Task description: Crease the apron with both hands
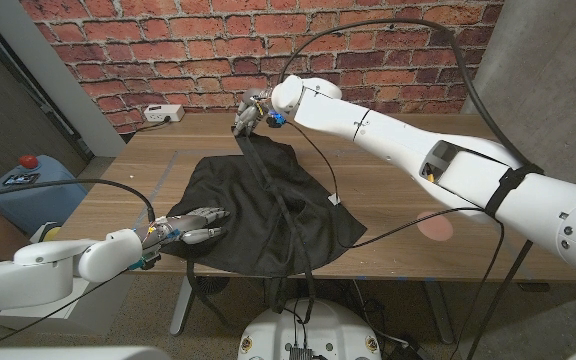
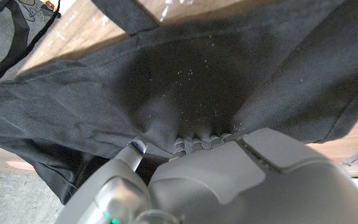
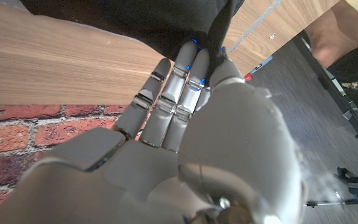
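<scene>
A black apron (image 1: pixel 258 205) lies spread on the wooden table (image 1: pixel 408 180), and its straps (image 1: pixel 303 268) hang over the near edge. My left hand (image 1: pixel 193 228) sits on the apron's near-left edge. Its fingers dig into the apron (image 2: pixel 185 81), which puckers around the left hand (image 2: pixel 229 180). At the far edge my right hand (image 1: pixel 250 112) holds the apron's top a little above the table. There the apron (image 3: pixel 219 25) is pinched between the thumb and fingers of the right hand (image 3: pixel 185 118).
A white power strip (image 1: pixel 163 113) lies at the table's far left. A blue container (image 1: pixel 23 185) stands on the floor to the left. Black cables (image 1: pixel 388 228) cross the table on the right. A person (image 3: pixel 347 37) stands beside the table.
</scene>
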Action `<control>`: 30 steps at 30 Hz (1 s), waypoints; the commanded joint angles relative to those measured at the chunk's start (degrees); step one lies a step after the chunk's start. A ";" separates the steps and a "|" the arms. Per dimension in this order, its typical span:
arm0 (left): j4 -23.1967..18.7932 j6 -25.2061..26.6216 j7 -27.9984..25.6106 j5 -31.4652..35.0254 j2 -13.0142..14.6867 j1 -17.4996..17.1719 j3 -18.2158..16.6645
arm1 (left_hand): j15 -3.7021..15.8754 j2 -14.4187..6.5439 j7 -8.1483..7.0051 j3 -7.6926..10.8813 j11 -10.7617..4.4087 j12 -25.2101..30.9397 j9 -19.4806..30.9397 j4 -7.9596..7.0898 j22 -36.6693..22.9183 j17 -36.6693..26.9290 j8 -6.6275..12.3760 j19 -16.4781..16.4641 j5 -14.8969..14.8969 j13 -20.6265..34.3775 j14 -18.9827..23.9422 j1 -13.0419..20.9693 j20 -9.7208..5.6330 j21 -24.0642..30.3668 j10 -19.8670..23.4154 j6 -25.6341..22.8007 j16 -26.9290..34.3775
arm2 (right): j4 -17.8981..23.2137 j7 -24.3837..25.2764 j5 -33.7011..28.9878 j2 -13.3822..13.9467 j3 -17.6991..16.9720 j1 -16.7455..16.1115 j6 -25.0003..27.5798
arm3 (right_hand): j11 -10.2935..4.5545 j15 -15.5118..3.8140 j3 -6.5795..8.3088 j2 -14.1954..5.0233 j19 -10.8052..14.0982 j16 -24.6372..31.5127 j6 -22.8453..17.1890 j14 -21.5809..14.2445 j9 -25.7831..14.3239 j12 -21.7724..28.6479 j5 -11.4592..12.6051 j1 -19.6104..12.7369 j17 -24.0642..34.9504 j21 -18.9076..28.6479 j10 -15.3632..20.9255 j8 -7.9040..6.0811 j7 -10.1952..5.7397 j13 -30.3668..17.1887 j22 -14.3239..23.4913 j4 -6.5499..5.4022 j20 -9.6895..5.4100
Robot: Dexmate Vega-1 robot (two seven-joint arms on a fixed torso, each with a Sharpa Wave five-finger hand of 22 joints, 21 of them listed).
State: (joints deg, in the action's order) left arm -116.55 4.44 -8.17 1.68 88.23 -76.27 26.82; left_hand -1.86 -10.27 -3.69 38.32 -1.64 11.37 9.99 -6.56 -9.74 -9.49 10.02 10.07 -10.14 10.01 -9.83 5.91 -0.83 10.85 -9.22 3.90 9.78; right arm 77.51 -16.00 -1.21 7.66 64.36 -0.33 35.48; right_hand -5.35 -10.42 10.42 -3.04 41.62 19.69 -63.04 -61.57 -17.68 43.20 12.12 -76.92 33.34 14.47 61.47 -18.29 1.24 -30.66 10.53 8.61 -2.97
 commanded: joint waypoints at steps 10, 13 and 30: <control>-0.97 0.75 -1.25 -0.67 0.75 -2.06 -1.23 | -0.21 0.15 -0.08 0.01 -0.12 -0.19 0.31 0.24 -0.27 -0.08 0.47 0.02 -0.03 0.24 -2.66 0.56 -0.01 0.30 -0.03 -0.27 0.33 | -8.33 -0.37 -1.07 -5.79 2.16 0.67 -4.48 | 0.19 -3.45 -0.34 -0.16 0.64 -0.39 -0.29 -0.67 -0.27 -0.16 0.09 -0.76 0.54 0.38 0.15 0.17 -0.28 -0.18 0.18 0.04 -0.31; -1.16 0.92 -1.35 -0.68 0.75 -2.11 -1.21 | -0.20 0.14 -0.10 0.01 -0.08 -0.20 0.31 0.24 -0.27 -0.08 0.48 0.04 -0.03 0.24 -2.66 0.58 -0.03 0.29 -0.05 -0.29 0.33 | -10.50 0.04 -1.41 -7.00 2.25 0.95 -5.55 | 0.07 -3.45 -0.39 -0.18 0.63 -0.43 -0.28 -0.69 -0.30 -0.15 0.10 -0.73 0.64 0.36 0.11 0.18 -0.32 -0.28 0.18 0.01 -0.38; -2.25 2.25 -2.01 -1.05 0.60 -2.61 -1.29 | -0.23 0.13 -0.07 -0.01 -0.09 -0.16 0.31 0.28 -0.27 -0.08 0.50 0.06 -0.04 0.23 -2.68 0.69 -0.02 0.29 0.04 -0.35 0.33 | -25.70 -0.42 -3.14 -14.64 3.97 2.45 -11.27 | -0.41 -3.45 -0.68 -0.26 0.43 -0.93 -0.28 -0.54 -0.22 -0.42 0.19 -0.48 1.23 0.20 0.06 0.40 -0.97 -0.32 0.17 -0.17 -0.80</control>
State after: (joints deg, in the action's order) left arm -118.13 5.61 -9.64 0.89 88.92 -78.98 25.17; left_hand -1.84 -9.97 -3.69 38.14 -1.63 11.37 9.99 -6.39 -9.76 -9.44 10.03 10.17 -10.14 9.98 -9.85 6.20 -0.92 10.65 -9.22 3.90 9.58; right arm 65.25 -16.31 -3.38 0.03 66.78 0.95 27.34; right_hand -5.34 -10.67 9.86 -3.27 41.93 19.03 -63.03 -61.99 -17.71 43.20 12.12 -77.15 34.40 14.46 61.47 -18.14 0.80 -30.72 10.53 8.68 -3.28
